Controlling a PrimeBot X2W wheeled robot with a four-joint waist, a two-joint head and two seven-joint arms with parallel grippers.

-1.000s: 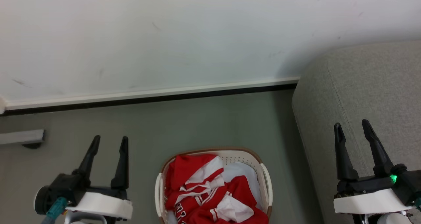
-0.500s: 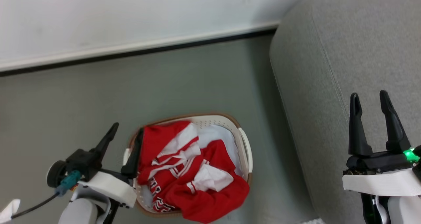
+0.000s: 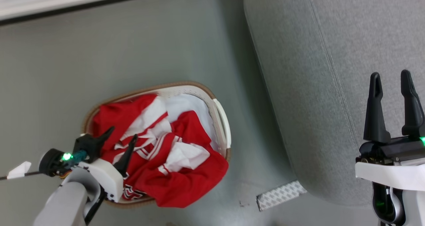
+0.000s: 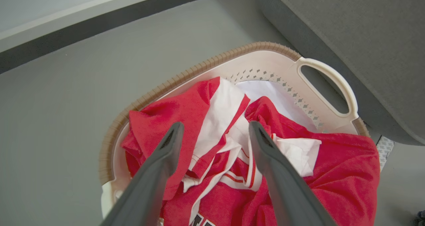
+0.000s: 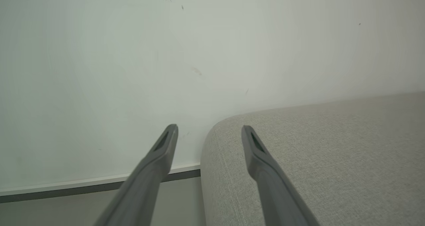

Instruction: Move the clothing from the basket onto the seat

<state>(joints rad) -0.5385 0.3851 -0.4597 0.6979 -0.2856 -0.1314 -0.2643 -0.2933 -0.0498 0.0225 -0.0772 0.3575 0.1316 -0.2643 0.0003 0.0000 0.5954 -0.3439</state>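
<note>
Red clothing (image 3: 172, 159) with white stripes fills the cream basket (image 3: 221, 119), which stands on the floor left of the grey seat (image 3: 325, 70). One red edge hangs over the basket's near rim. My left gripper (image 3: 123, 134) hovers open above the left side of the pile; in the left wrist view its fingers straddle the clothing (image 4: 229, 133) inside the basket (image 4: 328, 83), nothing between them. My right gripper (image 3: 391, 78) is open over the seat, empty; in the right wrist view the gripper (image 5: 209, 129) points at the seat's corner (image 5: 315, 153).
A white wall with a dark baseboard (image 3: 83, 3) runs along the far side. White fabric (image 3: 189, 103) lines the basket's far end. A patterned grey strip (image 3: 282, 194) lies on the floor by the seat's near corner. Grey floor lies left of and beyond the basket.
The head camera has tilted down, so the scene slid up and left. My left gripper has moved from beside the basket to above the clothing. The right gripper stays open over the seat.
</note>
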